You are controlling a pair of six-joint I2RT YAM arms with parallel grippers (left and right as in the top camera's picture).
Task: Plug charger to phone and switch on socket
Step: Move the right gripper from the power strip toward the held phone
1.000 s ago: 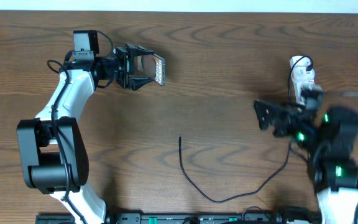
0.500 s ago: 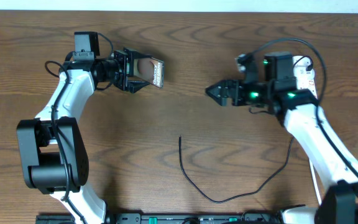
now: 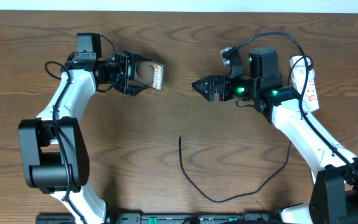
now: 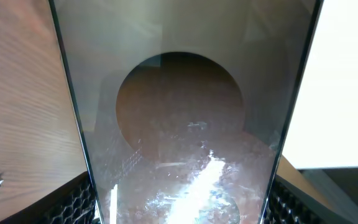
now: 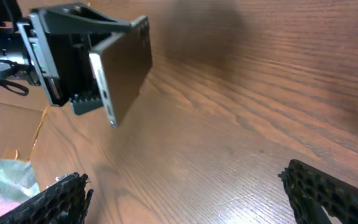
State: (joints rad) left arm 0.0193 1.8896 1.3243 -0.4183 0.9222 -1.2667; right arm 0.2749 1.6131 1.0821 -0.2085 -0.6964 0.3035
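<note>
While the phone point(image 3: 152, 73) was held clamped in the left gripper point(image 3: 145, 72) at the far left, the right gripper point(image 3: 199, 87) was seen spread and empty, apart to its right. The charger point(image 3: 180, 152) was seen lying loose at near centre, so plugging in and switching the far-right socket point(image 3: 304, 78) were judged outstanding.

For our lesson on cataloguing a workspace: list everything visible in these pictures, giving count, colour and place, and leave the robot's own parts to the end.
phone: one, bronze-brown, upper left, between the left gripper's jaws
charger: one, thin black cable, lying loose on the lower middle of the table, its far end running to the socket
socket: one, white strip with red marks, far right, partly hidden
table: one, brown wood grain, under everything
left gripper: one, black, closed on the phone
right gripper: one, black, open and empty, facing the phone across a gap
</note>
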